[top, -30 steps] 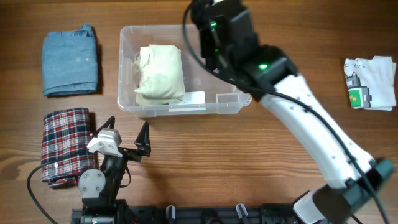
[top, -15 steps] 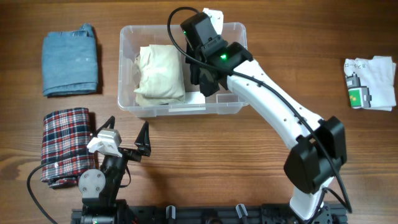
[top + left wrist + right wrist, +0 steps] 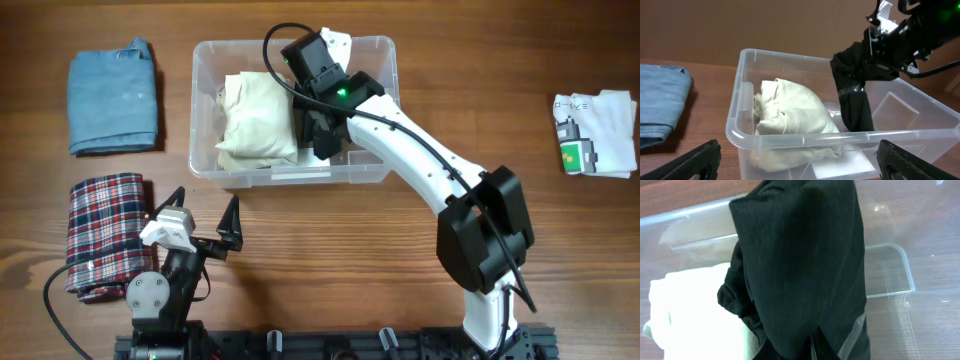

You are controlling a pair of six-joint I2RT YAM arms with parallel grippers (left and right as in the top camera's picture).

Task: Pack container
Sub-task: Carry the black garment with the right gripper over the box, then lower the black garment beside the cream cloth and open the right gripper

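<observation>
Wooden tabletop, brown grain. Clear container stood at the far centre of it, long side toward the robot, white label on the near wall. Inside, a crumpled cream cloth filled the left half. Over the right half hung a black garment, its lower end down inside the bin beside the cream cloth. The right gripper was clamped tight on the top of that garment. The left gripper was raised at the near edge, fingers spread fully apart, holding nothing. Left of the bin lay a folded blue cloth, and nearer, a folded plaid cloth. A white printed garment lay far right.
</observation>
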